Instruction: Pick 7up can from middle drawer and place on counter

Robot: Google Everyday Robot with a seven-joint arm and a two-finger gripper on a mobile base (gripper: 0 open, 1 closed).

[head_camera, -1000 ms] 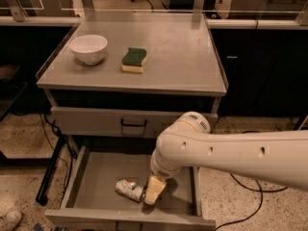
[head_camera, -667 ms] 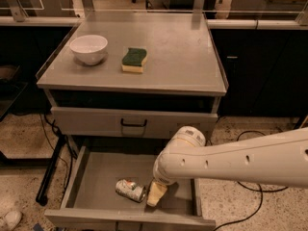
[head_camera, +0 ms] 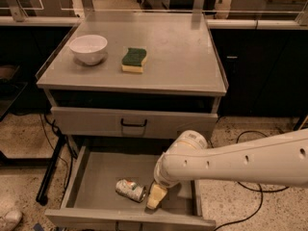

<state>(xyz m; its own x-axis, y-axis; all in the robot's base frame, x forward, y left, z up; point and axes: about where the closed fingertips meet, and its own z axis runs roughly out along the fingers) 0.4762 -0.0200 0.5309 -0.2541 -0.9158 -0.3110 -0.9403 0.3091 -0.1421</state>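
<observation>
1. The drawer (head_camera: 91, 177) is pulled out at the bottom of the view, nearest to the camera. The left side of its grey floor is bare.
2. The can (head_camera: 130, 190) lies on its side on the floor of the drawer, near the front wall and about halfway across.
3. The gripper (head_camera: 155, 197) is down inside the drawer, just beside the right end of the can. I cannot tell if it touches the can, but the gripper is open.
4. The white arm (head_camera: 240, 160) comes in from the right edge and bends down over the right part of the drawer.
5. Above it, 1 upper drawer with a dark handle (head_camera: 133, 124) is closed.
6. The counter (head_camera: 178, 57) is on top, with clear guards at its sides.
7. On the counter, a green-and-yellow sponge (head_camera: 134, 60) lies left of the centre. 1 white bowl (head_camera: 88, 48) stands upright to the left of the sponge, apart from it.
</observation>
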